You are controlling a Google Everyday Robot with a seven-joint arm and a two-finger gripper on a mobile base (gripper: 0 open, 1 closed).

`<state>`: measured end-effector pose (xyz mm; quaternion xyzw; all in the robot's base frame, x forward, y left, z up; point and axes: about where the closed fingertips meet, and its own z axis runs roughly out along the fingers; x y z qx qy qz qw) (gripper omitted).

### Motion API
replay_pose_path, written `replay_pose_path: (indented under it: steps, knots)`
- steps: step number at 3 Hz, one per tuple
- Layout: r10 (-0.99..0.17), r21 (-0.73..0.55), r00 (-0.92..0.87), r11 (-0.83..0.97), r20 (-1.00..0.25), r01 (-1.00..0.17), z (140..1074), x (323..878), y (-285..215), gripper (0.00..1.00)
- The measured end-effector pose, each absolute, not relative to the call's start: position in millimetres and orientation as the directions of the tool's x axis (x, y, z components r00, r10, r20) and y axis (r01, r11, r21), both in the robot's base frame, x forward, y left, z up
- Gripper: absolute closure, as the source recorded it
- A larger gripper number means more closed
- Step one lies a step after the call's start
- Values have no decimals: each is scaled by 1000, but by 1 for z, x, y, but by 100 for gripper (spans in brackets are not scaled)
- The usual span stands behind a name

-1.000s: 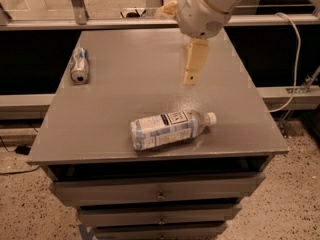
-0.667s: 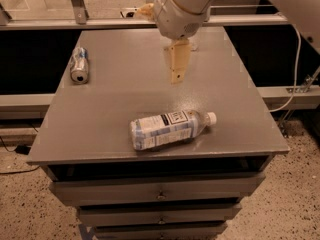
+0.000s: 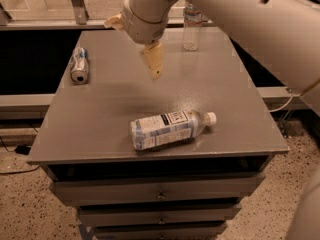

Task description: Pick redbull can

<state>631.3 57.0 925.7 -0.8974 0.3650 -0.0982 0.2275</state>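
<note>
Gripper over mid-table; fully open. Redbull can well apart, lying by left edge.

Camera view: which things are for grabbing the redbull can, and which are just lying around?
For the job:
redbull can, on its side at the left of the table
gripper, in the air over the table

Just lying about:
labelled bottle, on its side
water bottle, upright at the back

Grey metal cabinet with drawers, flat grey surface on top. Speckled floor below, metal rail behind, pretty dim warm light overall.
</note>
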Motion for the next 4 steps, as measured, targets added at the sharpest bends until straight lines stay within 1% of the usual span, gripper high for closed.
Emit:
replay_pose_path:
  steps: [1,2,4]
  knots:
    - [-616,-471,784,-715,74,-517,911,660,88,0]
    - [-542,-452,834,-772,104,-446,901,686,120,0]
    - [-408,-393,898,-862,163,-321,883,716,171,0]
